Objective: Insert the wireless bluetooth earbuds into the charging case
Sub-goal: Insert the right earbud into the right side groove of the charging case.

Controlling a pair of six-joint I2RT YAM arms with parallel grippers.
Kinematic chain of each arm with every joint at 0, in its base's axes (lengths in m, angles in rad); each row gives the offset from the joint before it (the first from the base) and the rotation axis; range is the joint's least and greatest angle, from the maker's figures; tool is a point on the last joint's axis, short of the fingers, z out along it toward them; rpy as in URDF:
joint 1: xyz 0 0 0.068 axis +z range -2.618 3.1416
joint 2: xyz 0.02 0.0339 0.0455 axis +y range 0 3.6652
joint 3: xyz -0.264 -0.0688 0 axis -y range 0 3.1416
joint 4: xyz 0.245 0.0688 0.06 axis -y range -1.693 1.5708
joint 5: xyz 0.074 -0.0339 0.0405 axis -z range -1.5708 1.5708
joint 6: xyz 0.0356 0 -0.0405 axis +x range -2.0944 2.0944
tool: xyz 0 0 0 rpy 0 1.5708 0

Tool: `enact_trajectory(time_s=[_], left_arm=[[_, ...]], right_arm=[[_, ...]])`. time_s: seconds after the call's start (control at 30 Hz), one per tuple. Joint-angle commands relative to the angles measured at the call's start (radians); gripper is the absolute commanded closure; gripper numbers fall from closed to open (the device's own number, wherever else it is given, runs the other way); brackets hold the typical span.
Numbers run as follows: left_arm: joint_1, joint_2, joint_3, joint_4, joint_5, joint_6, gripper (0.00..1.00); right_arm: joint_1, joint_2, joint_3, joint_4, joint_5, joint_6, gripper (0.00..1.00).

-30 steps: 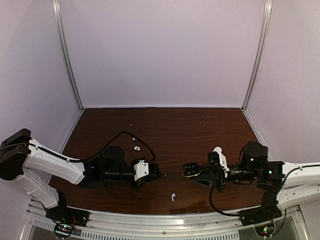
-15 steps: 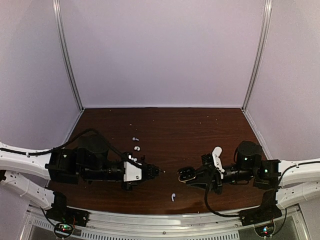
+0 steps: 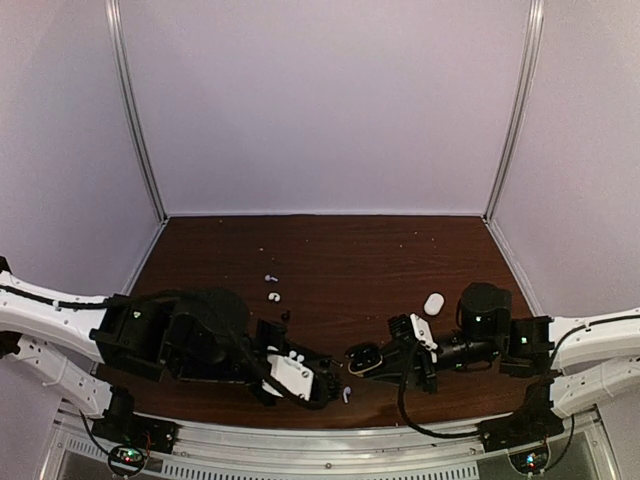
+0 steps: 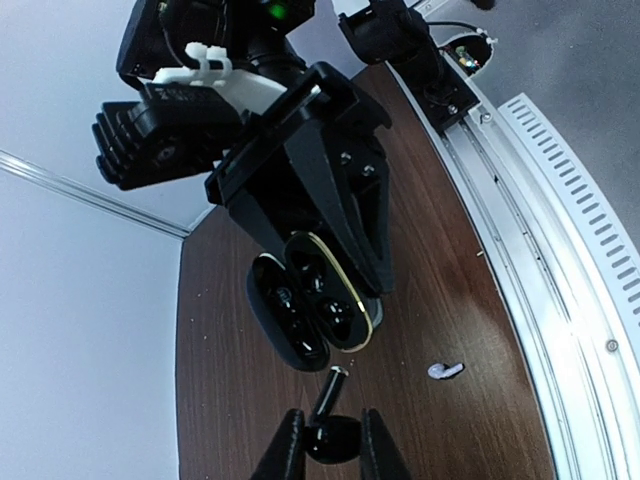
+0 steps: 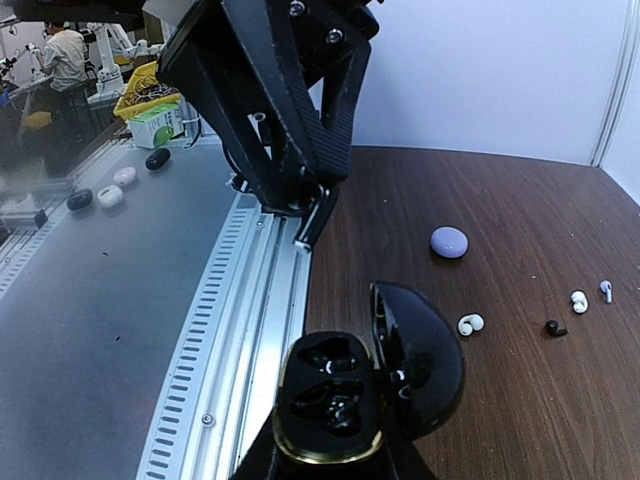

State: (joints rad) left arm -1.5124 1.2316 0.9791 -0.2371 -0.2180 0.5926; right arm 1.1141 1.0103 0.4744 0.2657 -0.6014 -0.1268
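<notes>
Insertion is not yet done: both wells of the open black charging case (image 5: 330, 395), clamped in the right end effector (image 3: 376, 361), look empty. Left end effector (image 4: 331, 425) pinches one black earbud (image 4: 336, 382) at the case's 6 o'clock in its wrist view. Four loose buds (image 3: 273, 296) lie on the bench (image 3: 400, 250) in the top view: three white, one black.

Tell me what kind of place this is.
Probably a robotics lab's test cell: a left arm and a right arm mounted at a metal rail, and a wooden table boxed in by pale panels. The right wrist view shows a person working beyond the table.
</notes>
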Motion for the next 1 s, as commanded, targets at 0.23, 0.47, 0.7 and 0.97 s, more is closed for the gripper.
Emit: enact_trajectory(time_s=[0.23, 0.47, 0.7, 0.97], left_arm=[[-0.058, 0.029, 0.075, -0.039, -0.074, 0.087, 0.88], [-0.097, 0.037, 0.100, -0.068, -0.097, 0.109, 0.88], [-0.125, 0.050, 0.109, -0.079, -0.123, 0.128, 0.88], [-0.139, 0.074, 0.121, -0.088, -0.169, 0.146, 0.88]], right_arm=[[0.038, -0.016, -0.001, 0.072, -0.024, -0.072, 1.00], [0.063, 0.046, 0.073, -0.008, -0.003, -0.197, 1.00], [0.101, 0.080, 0.122, -0.079, 0.042, -0.275, 1.00], [0.103, 0.120, 0.158, -0.097, 0.013, -0.204, 1.00]])
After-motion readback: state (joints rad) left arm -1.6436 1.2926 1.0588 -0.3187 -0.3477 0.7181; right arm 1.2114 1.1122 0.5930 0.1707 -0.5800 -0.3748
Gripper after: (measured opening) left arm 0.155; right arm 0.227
